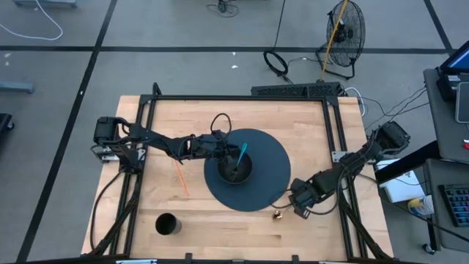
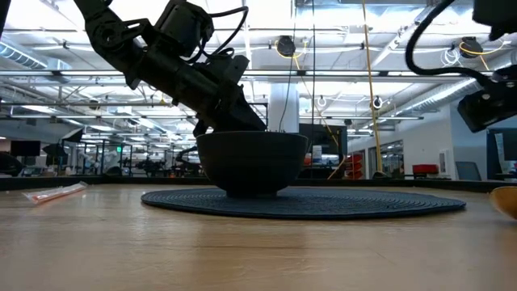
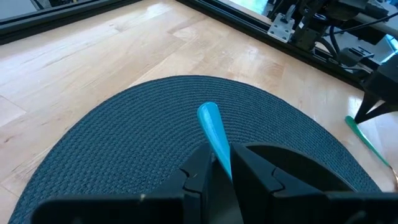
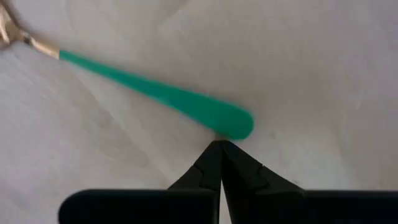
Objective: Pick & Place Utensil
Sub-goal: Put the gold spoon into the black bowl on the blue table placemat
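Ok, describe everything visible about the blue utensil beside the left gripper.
The blue utensil shows only as a smooth, glossy, plastic-looking handle that widens to a rounded tip. It rests beside the fingers of the left end effector, tilted, in the dark bowl on the round woven placemat. Its working end is hidden, so its type cannot be told. Nothing but the bowl visibly touches it.

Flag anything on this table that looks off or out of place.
The right gripper is shut on nothing: its tips meet just short of the green-handled utensil, which lies flat on the table off the mat. Meanwhile the left gripper grips the bowl's rim beside the blue utensil.
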`<state>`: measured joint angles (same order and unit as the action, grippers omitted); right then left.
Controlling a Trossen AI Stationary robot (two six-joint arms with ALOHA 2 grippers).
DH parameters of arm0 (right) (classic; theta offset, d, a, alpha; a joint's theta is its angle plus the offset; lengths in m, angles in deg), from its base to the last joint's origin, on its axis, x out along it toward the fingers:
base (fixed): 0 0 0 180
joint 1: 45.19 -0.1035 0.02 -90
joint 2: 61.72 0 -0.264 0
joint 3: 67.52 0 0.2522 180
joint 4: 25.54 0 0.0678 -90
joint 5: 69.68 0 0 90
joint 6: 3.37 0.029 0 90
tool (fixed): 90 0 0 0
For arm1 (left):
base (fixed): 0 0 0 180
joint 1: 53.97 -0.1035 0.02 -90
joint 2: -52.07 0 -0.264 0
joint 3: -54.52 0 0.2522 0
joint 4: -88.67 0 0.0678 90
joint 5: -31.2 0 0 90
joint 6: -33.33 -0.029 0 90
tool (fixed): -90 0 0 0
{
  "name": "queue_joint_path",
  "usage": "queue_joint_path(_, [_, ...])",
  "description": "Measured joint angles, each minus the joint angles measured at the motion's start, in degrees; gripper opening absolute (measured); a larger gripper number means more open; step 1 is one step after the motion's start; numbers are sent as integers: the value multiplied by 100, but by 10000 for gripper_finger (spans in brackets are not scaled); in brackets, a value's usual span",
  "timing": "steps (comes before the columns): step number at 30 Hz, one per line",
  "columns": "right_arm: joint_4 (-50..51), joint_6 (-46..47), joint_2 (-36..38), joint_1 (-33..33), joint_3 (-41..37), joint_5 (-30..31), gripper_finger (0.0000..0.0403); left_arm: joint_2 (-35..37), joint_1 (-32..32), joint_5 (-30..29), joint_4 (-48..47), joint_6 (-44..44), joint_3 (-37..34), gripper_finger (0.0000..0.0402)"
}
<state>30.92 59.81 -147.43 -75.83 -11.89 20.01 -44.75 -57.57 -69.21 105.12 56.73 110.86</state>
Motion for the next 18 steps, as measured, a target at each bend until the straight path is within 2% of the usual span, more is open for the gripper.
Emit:
queue_joint_path(11, [-116, -1184, -4, 741, -4, 456, 1, 0, 0, -2, 4, -42, 0, 63])
queue_joint_path(18, [-519, -1949, 0, 1268, -9, 517, 1, 0, -2, -2, 4, -46, 0, 63])
